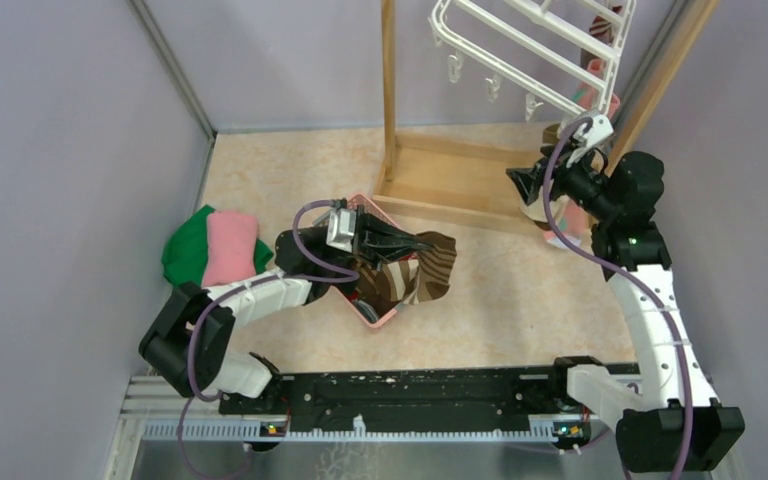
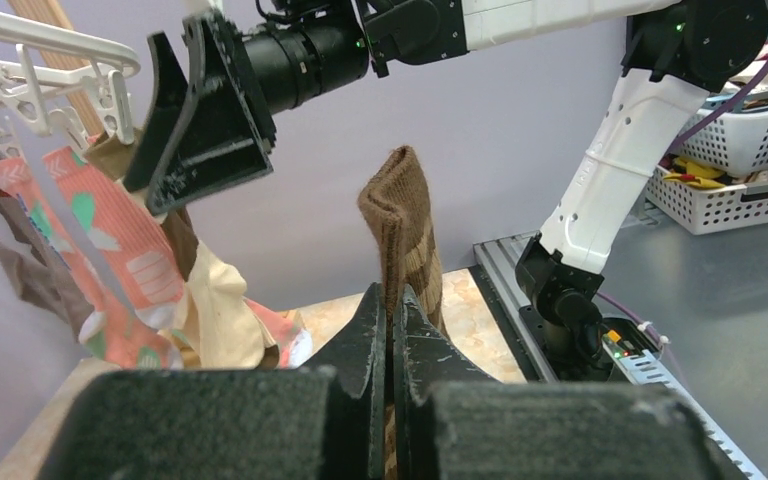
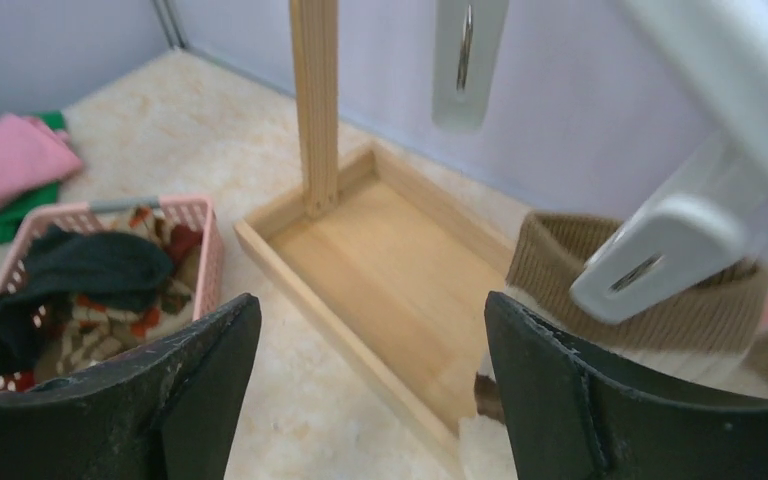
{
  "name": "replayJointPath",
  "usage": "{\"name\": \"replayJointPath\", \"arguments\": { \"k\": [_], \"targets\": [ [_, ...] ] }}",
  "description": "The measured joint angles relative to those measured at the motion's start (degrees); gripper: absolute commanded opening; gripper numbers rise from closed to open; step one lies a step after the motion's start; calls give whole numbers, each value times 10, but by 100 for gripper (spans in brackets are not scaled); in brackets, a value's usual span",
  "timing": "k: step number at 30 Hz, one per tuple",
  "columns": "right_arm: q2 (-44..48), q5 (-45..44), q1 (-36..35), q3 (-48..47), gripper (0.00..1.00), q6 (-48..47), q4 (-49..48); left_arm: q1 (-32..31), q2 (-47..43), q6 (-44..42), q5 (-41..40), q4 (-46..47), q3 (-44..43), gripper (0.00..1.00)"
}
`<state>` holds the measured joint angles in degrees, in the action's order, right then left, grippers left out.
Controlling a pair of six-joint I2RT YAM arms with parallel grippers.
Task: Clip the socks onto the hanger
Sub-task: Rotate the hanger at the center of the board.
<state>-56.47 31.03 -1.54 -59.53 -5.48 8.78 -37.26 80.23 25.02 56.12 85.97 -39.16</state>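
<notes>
On a beige table (image 1: 520, 290) between lilac walls (image 1: 290, 60), left gripper (image 2: 393, 300) pinches striped sock (image 2: 397, 200), right gripper (image 3: 370, 315) gapes

Brown striped sock (image 2: 405, 230) upright near sock-laden white hanger (image 2: 60, 40)

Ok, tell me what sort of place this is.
Likely a robot lab test cell set up for laundry: plain partition walls, a clip hanger on a wooden stand, a pink basket.

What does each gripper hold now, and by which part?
The left gripper pinches the brown striped sock near one end; a short piece stands above the fingers. The right gripper is open and holds nothing.
</notes>
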Motion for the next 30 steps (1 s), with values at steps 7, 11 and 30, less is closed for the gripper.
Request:
{"name": "replayJointPath", "arguments": {
  "k": [7, 11, 30],
  "targets": [
    [-14, 61, 3, 17, 83, 72, -158, 0, 0, -14, 0, -8, 0, 0],
    [-33, 61, 5, 19, 83, 100, -207, 0, 0, -21, 0, -12, 0, 0],
    [-37, 19, 68, 37, 73, 157, -263, 0, 21, -11, 0, -12, 1, 0]
  ]
}}
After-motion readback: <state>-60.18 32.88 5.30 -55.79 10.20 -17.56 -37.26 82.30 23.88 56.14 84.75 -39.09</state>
